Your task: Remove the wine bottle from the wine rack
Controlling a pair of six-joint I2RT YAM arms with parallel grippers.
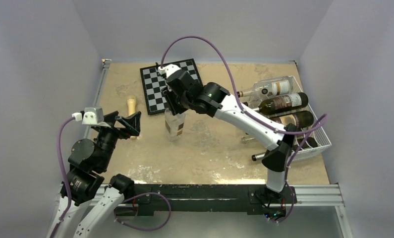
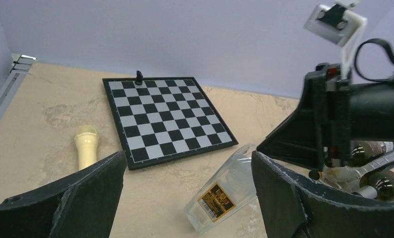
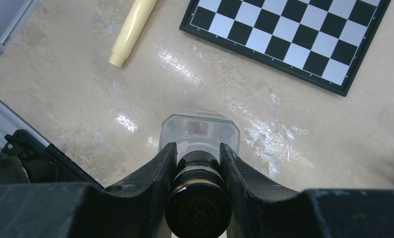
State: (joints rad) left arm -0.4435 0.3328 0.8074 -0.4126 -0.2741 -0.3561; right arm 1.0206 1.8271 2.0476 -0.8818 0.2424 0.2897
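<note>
View from above: the right pincer (image 1: 174,105) is clenched on the neck of a clear wine bottle (image 1: 175,126). The bottle is held tilted beside the chessboard (image 1: 152,91), well apart from the wine rack (image 1: 319,141) at the right edge of the worktop (image 1: 219,148). A neck grip suits carrying it. 3 more bottles (image 1: 284,103) lie in the rack, and a dark neck (image 1: 255,157) pokes out below the forearm, its body hidden. The left pincer (image 1: 130,124) hangs released near a cream rod (image 1: 131,104), out of the way.

Left wrist view: the bottle leans, and its neck is hidden behind a finger.

Right wrist view: both fingers (image 3: 155,168) press the neck under a black cap (image 3: 197,210). Whether the base touches the worktop cannot be told.
</note>
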